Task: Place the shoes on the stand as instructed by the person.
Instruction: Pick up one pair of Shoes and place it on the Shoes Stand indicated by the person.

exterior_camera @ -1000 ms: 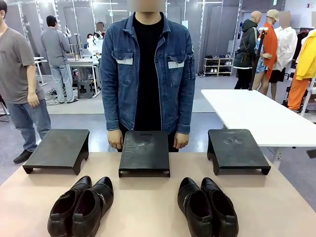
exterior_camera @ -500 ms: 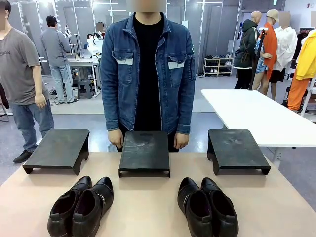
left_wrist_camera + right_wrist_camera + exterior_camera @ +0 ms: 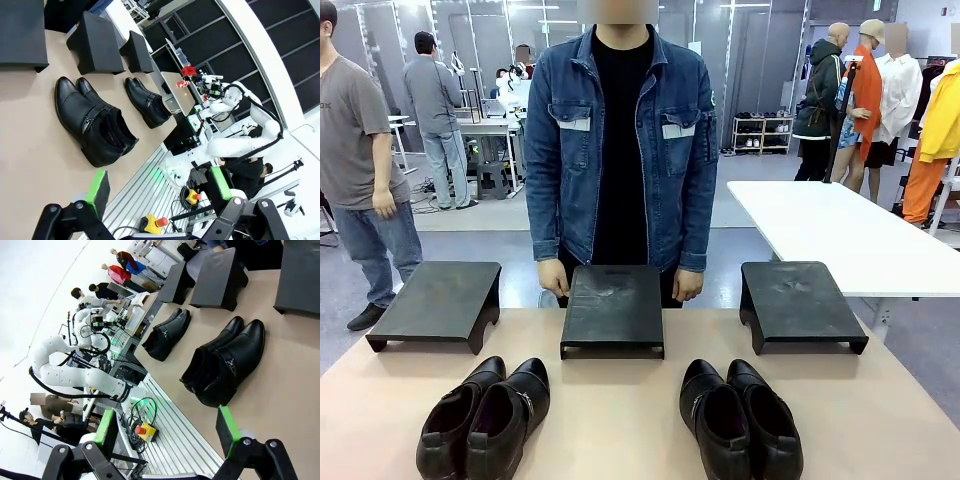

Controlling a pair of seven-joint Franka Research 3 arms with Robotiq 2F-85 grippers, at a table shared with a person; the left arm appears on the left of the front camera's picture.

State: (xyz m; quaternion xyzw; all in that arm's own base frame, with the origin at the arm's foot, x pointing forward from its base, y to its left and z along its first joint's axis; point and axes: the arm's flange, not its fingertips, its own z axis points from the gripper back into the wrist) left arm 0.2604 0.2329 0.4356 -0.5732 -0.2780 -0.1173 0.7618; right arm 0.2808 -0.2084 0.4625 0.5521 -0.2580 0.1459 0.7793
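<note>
**rigwatcher:** What are you seeing on your feed right now? Are the grippers holding anything?

**me:** Nope, nothing. Starting closest to me, the left gripper [image 3: 159, 185] is hovering near my edge of the table [image 3: 620, 400] with its green pads spread wide and just air between them. The right gripper [image 3: 166, 429] is doing the same thing: jaws wide, gripping nothing.

**rigwatcher:** And the shoes, are they sitting on the stands?

**me:** Not yet. Both pairs are sitting on the tabletop at my end, heels toward me and toes pointing at the stands. The left pair [image 3: 485, 420] is lying with its two shoes touching side by side and angling a bit to the right. The right pair [image 3: 740, 420] is angling a bit to the left. The pairs are well apart, with bare table showing between them.

Past the shoes, three low black stands are lining up along the far side: the left stand [image 3: 438, 300], the middle stand [image 3: 612, 308] and the right stand [image 3: 800, 300]. All four shoes are sitting in front of them.

**rigwatcher:** And the person?

**me:** The person [image 3: 620, 150], in a denim jacket, is standing right behind the middle stand. Their arms are hanging down, with one hand [image 3: 554, 282] at each back corner of it.
</note>
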